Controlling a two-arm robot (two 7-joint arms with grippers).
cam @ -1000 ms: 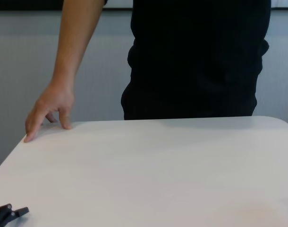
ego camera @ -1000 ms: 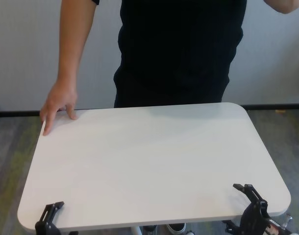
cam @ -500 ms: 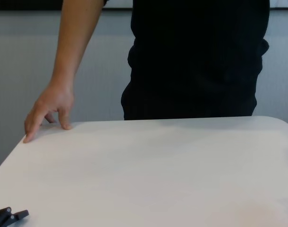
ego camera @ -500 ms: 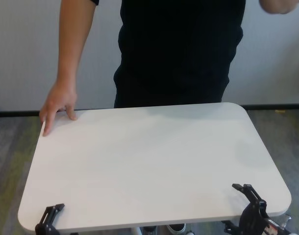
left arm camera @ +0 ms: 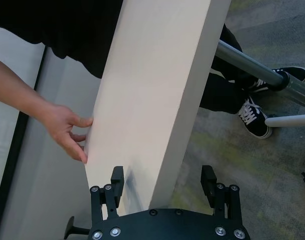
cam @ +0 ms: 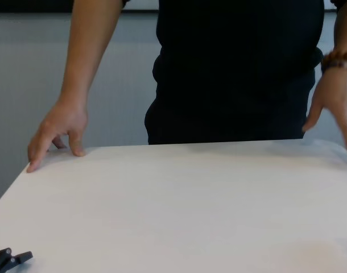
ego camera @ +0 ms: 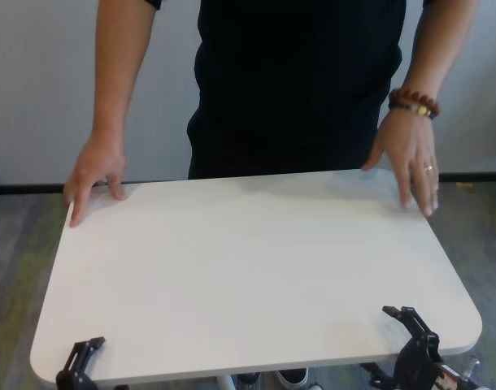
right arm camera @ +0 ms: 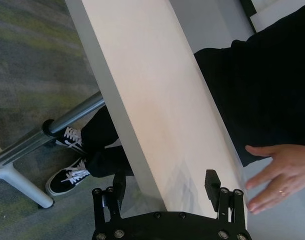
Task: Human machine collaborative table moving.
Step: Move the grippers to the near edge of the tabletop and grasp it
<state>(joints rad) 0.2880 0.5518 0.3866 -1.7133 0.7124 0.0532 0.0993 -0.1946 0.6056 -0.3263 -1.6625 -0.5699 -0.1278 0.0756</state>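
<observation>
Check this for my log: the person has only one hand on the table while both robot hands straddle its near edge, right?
Yes: the head view shows only one of the person's hands on the table, the other still in the air. The left hand and right hand do straddle its near edge.

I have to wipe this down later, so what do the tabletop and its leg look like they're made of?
Tabletop: matte white, smooth, no grain or glare, probably laminate or painted board; its thin edge is the same white. Leg: grey round tube with a dull sheen, apparently metal.
</observation>
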